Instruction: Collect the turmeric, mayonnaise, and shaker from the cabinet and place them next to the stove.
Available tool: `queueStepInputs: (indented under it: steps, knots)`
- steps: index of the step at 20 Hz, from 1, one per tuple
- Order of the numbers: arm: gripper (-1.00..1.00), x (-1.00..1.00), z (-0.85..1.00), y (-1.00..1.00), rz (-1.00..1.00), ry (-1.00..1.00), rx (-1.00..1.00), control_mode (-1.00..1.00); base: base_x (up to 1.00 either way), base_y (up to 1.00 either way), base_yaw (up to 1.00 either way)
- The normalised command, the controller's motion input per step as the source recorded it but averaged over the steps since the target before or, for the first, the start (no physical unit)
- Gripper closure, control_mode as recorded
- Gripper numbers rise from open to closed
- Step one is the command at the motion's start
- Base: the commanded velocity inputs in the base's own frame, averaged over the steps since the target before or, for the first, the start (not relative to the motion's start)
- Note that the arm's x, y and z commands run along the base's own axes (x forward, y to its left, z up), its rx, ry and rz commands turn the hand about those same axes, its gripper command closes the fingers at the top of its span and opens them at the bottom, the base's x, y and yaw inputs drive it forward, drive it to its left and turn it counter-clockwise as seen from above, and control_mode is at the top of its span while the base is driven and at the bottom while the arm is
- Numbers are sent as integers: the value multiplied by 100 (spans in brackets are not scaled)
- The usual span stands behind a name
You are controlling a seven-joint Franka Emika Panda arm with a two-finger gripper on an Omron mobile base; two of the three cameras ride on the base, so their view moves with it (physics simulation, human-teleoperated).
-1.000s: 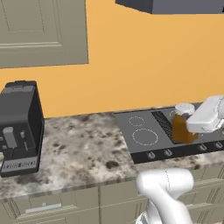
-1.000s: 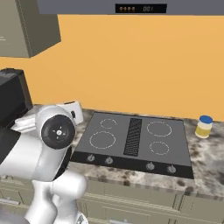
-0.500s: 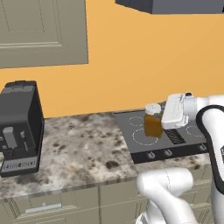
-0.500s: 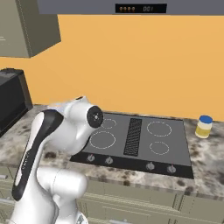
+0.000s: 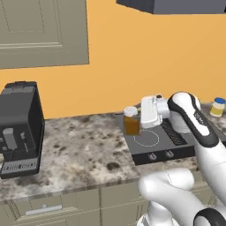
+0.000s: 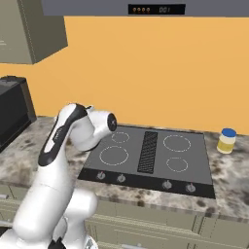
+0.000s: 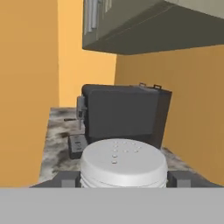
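My gripper (image 5: 135,120) is shut on the turmeric (image 5: 131,125), an amber-brown jar with a white lid, held upright at the left edge of the stove (image 5: 164,140). From the hand view the jar's white lid (image 7: 124,161) sits between the two dark fingertips (image 7: 65,178) of the gripper (image 7: 124,179). I cannot tell whether the jar touches the surface. The mayonnaise (image 5: 217,107), pale yellow with a blue lid, stands on the counter right of the stove (image 6: 151,168); the right base view shows the mayonnaise (image 6: 226,140) close to the wall. The shaker is out of view.
A black coffee machine (image 5: 18,128) stands on the speckled counter (image 5: 84,154) at the left, and its side faces the hand (image 7: 122,116). A grey-beige wall cabinet (image 5: 42,31) hangs above it. A range hood (image 6: 146,7) is over the stove.
The arm has swung left across the stove with the turmeric jar in its grip, from the stove's middle to its left edge. The grip has not changed.
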Motion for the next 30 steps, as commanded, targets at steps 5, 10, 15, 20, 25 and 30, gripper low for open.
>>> queueStepInputs:
  steps: [5,10,15,20,25,30]
  knots:
    - [100,84,-45,23,24,2,0,-100,0,0,0]
    - [100,75,-49,16,22,7,0,-100,0,0,0]
    - [100,55,-42,0,16,6,0,-100,0,0,0]
    - [100,56,-49,0,13,1,0,-100,0,0,0]
    - [100,55,-52,5,11,0,0,-100,0,0,0]
    - [100,50,-49,10,11,0,0,-100,0,0,0]
